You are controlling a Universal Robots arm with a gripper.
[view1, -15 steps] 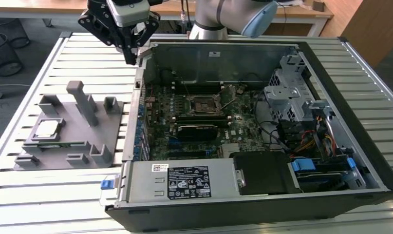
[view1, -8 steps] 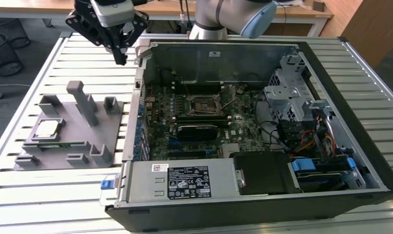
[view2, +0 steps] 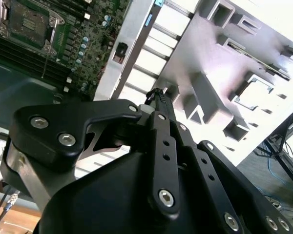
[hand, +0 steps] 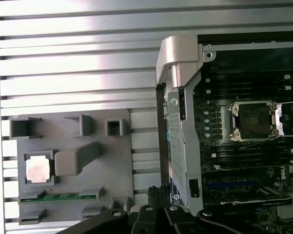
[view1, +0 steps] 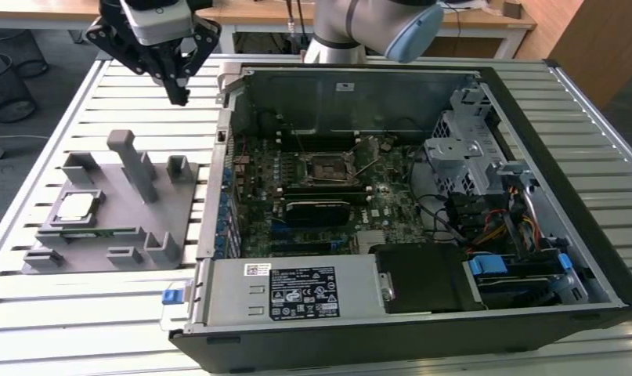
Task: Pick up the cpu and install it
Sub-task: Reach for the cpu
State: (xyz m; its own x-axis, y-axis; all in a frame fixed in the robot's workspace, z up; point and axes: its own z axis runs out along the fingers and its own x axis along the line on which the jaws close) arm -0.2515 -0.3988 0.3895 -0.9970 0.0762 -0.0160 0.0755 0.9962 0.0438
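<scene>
A: Start big. What's on the slatted table point(view1: 86, 313)?

B: An open computer case point(view1: 399, 345) covers the middle and the side on the exterior view's right. Its motherboard point(view1: 294, 172) lies flat inside. A grey holder point(view1: 117, 211) sits near the table's edge on the exterior view's left.

A: And the gripper point(view1: 177, 92)?

B: It hangs over bare slats between the holder and the case's corner, toward the table's far edge in the exterior view. Its jaws are drawn together and carry nothing.

A: The socket point(hand: 254, 119)?

B: Mid-board, and its frame looks open.

A: Where's the cpu point(view1: 77, 206)?

B: It lies flat in a square recess by the holder's edge on the exterior view's left, well apart from the gripper. A memory stick point(hand: 58, 197) lies in a slot just beside it.

A: What worries you?

B: First the tall post point(hand: 78, 156), just beside that recess. Fingers coming down off-line could strike it. Then the chip itself: it is thin and sits low in its pocket, so a shallow grip on its edges could slip or tip it. The case wall stands between the holder and the board, and a low carry could clip it. Last, a tilted or turned chip set into the socket could damage the contacts, I'd judge.
</scene>
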